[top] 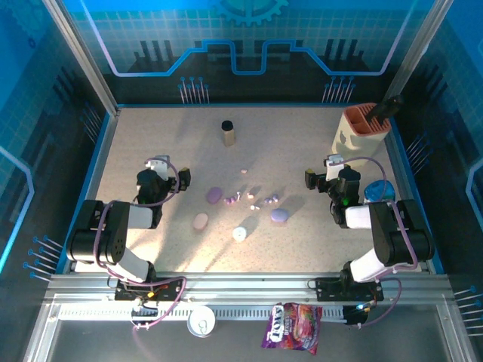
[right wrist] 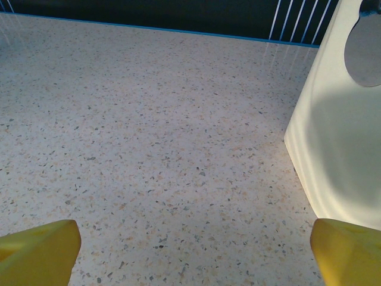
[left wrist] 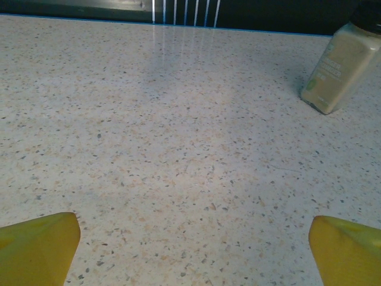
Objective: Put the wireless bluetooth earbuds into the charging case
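Observation:
Several tiny earbuds (top: 251,197), white, pink and purple, lie scattered in the middle of the speckled table. Around them lie three pebble-shaped cases: purple (top: 214,195), pink (top: 200,221) and lavender (top: 279,216). A round white puck case (top: 239,234) sits nearer the front. My left gripper (top: 160,161) rests left of this group and my right gripper (top: 332,161) right of it, both well apart from every piece. In the left wrist view the left gripper (left wrist: 193,238) stands open over bare tabletop. In the right wrist view the right gripper (right wrist: 193,238) is open too, its yellow fingertips (right wrist: 41,247) wide apart.
A pale bottle with a black cap (top: 228,133) (left wrist: 338,68) stands at the back centre. A cream utensil holder (top: 364,130) (right wrist: 339,131) stands at the back right, close to the right gripper. A blue round object (top: 377,190) lies beside the right arm. A candy bag (top: 293,326) lies off the front rail.

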Controlling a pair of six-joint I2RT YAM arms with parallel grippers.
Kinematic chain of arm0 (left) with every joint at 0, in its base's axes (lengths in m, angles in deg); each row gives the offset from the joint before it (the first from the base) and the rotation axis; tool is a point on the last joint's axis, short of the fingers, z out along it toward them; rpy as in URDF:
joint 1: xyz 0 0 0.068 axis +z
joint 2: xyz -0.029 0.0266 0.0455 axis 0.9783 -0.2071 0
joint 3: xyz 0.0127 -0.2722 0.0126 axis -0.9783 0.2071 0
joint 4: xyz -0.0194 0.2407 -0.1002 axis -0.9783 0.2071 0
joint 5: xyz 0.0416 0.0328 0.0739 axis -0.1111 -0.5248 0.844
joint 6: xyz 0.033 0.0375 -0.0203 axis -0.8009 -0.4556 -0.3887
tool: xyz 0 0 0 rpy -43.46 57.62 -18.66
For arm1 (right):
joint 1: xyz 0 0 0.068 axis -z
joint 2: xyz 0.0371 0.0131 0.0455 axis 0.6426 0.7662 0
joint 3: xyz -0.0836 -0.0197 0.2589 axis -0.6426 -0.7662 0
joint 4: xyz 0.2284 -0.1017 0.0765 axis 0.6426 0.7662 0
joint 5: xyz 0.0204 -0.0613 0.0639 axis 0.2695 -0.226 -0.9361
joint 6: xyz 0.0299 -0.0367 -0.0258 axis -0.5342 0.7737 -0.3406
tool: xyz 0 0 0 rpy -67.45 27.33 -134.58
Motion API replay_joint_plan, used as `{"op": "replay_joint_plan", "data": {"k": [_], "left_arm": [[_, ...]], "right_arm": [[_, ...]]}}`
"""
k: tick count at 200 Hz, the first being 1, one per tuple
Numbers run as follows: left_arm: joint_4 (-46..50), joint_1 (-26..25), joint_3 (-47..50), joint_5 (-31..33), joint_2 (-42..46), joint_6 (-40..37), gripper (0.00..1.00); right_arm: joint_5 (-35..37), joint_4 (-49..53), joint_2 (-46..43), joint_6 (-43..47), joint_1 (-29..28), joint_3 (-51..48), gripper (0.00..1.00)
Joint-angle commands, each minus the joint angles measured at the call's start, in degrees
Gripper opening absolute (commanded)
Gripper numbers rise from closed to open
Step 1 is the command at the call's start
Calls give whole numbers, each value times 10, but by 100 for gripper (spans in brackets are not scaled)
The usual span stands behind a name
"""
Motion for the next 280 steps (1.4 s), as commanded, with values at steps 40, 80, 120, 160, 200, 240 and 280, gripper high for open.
{"op": "replay_joint_plan", "data": {"k": [40, 80, 120, 160, 200, 240, 280], "left_arm": [[11, -1, 6, 57, 60, 14, 99], [151, -23, -23, 66, 163, 3, 99], [355, -86, -101, 60, 213, -1, 99], [615, -148, -227, 120, 173, 45, 99], [796, -197, -346, 78, 61, 38, 99], [940, -271, -439, 111, -67, -18, 99], [956, -287, -456, 91, -113, -22, 95]], "right_arm": [[62, 33, -75, -14, -8, -1, 100], [86, 121, -156, -4, -35, 14, 100], [56, 265, -227, -20, -86, 64, 100], [-1, 370, -239, -72, -148, 107, 100], [-40, 386, -189, -143, -215, 131, 100], [-51, 379, -155, -161, -267, 129, 100], [-53, 366, -141, -179, -278, 119, 100]]}}
